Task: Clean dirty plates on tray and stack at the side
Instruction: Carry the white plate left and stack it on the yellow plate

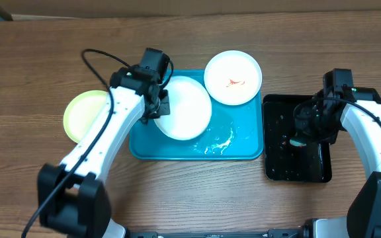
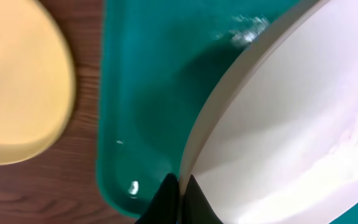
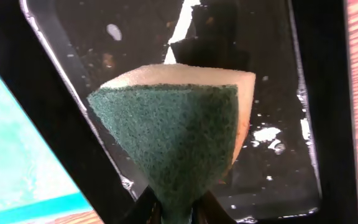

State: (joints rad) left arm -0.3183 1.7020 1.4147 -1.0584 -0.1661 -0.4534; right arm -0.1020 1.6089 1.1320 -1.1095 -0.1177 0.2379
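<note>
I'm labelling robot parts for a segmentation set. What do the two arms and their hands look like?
The left arm and right arm have smooth white links with black joints and black bases. A thin black cable loops over the left one. The left hand and right hand are black, with dark tapered fingers. No markings are legible.

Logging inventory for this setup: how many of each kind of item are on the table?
Plates: 3 (held white plate, smeared white plate, yellow-green plate)
Trays: 2 (turquoise tray, black tray)
Sponge: 1
Total: 6
</note>
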